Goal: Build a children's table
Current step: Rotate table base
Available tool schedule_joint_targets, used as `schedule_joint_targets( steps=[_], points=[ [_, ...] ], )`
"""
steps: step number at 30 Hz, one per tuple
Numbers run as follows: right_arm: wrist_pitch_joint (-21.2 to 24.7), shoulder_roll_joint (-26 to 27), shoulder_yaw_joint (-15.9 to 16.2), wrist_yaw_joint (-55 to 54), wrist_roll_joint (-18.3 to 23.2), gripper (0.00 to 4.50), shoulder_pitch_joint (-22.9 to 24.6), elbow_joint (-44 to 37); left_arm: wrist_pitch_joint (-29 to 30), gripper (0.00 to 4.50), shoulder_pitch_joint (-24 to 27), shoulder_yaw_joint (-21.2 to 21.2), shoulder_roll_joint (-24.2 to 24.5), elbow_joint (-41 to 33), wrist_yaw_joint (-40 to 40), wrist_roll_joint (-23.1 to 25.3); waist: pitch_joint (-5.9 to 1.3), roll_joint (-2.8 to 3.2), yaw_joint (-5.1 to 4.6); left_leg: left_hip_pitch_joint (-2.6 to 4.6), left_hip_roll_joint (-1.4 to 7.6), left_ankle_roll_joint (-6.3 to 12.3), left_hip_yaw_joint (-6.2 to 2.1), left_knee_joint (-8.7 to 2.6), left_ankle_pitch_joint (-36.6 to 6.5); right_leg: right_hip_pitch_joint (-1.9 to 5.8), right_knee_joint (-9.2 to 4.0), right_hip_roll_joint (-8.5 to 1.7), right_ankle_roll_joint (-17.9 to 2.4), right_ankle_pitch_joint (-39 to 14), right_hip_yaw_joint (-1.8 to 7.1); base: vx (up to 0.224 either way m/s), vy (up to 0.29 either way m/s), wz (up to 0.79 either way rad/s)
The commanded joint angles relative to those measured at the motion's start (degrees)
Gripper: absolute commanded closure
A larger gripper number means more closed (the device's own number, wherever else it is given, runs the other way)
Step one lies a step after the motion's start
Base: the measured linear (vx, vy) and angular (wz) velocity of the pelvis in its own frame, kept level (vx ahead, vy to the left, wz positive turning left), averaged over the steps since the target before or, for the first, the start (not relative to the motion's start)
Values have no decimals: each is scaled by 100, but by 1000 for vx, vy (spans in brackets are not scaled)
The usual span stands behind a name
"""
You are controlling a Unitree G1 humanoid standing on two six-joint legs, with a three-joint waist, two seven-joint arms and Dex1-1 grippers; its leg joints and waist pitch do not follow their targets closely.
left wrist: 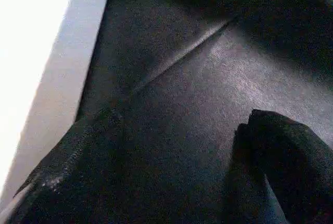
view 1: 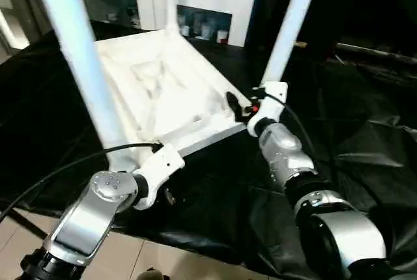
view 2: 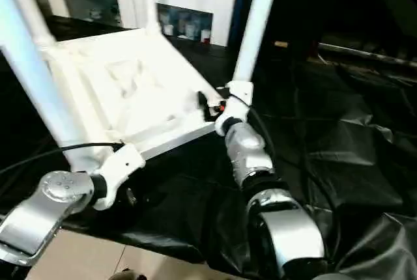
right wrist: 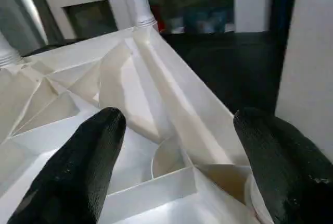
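Note:
The children's table [view 1: 163, 91] lies upside down on black cloth, its ribbed white underside facing up. Four white legs stand in its corners: a near left leg [view 1: 85, 65], a far left leg, a far leg and a right leg [view 1: 287, 26]. My left gripper [left wrist: 161, 182] is low at the near left corner beside that leg's base, fingers [left wrist: 281, 161] apart over bare cloth, the table's white edge [left wrist: 52, 78] alongside. My right gripper [right wrist: 177, 161] is open at the near right corner, its fingers [right wrist: 78, 166] spread over the ribbed corner pocket, with the right leg [right wrist: 307, 52] just outside them.
A white cabinet [view 1: 195, 6] with glass doors stands behind the table. Crumpled black cloth [view 1: 365, 130] covers the work surface to the right. The surface's front edge runs just below my arms, with tiled floor [view 1: 130, 260] under it. A black cable [view 1: 65, 166] loops off my left wrist.

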Motion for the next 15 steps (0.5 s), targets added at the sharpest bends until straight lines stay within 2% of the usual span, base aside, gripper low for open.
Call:
schedule_joint_targets(
  steps=[1, 2, 3, 5, 8, 9, 11, 12, 14, 15],
  points=[
    [-188, -379, -372, -350, 99, 72, -60, 59, -267, 6, 47, 274, 146, 41, 17, 12, -379, 75, -33, 155, 325, -171, -142, -454, -1546, 181, -377, -363, -981, -1218, 352, 0, 0, 0],
    [-199, -428, -388, -354, 107, 72, -64, 72, -449, 6, 107, 418, 124, -10, -65, -132, -374, 76, -10, 176, 324, -171, -125, -446, -1544, 156, -374, -361, -996, -1187, 359, 0, 0, 0],
    [-221, -475, -400, -355, 112, 72, -74, 98, -600, 6, 167, 576, 92, -71, -147, -296, -373, 80, -11, 169, 325, -181, -126, -451, -1550, 162, -373, -361, -1004, -1191, 357, 0, 0, 0],
    [-264, -536, -415, -345, 106, 72, -97, 154, -759, 6, 249, 797, 61, -177, -270, -541, -375, 75, -20, 126, 328, -213, -145, -461, -1581, 200, -359, -368, -974, -1241, 352, 0, 0, 0],
    [-337, -597, -464, -343, 74, 72, -143, 240, -855, 6, 391, 924, 250, -247, -435, -695, -372, 76, -37, 124, 325, -214, -148, -463, -1656, 188, -366, -365, -954, -1320, 351, 0, 0, 0],
    [-361, -609, -480, -350, 59, 72, -156, 265, -923, 6, 446, 944, 319, -248, -476, -737, -371, 57, -57, 97, 316, -196, -158, -464, -1670, 210, -370, -374, -917, -1418, 353, 0, 0, 0],
    [-372, -626, -509, -363, 52, 72, -170, 289, -1009, 6, 554, 1000, 420, -289, -572, -830, -365, 46, -78, 93, 310, -177, -153, -458, -1682, 204, -380, -370, -893, -1508, 356, 0, 0, 0],
    [-380, -649, -514, -338, 40, 72, -174, 291, -1069, 6, 750, 1116, 559, -432, -804, -1017, -371, 58, -77, 109, 314, -170, -149, -449, -1658, 195, -380, -375, -898, -1499, 359, 0, 0, 0],
    [-347, -656, -518, -242, 60, 72, -176, 290, -1024, 6, 850, 1195, 628, -515, -914, -1119, -367, 60, -104, 82, 319, -162, -158, -461, -1621, 208, -364, -366, -921, -1447, 351, 0, 0, 0],
    [-326, -661, -528, -152, 72, 72, -179, 295, -1007, 6, 938, 1275, 681, -572, -1005, -1203, -371, 62, -128, 96, 315, -147, -151, -454, -1627, 191, -355, -352, -957, -1387, 351, 0, 0, 0]
  ],
)
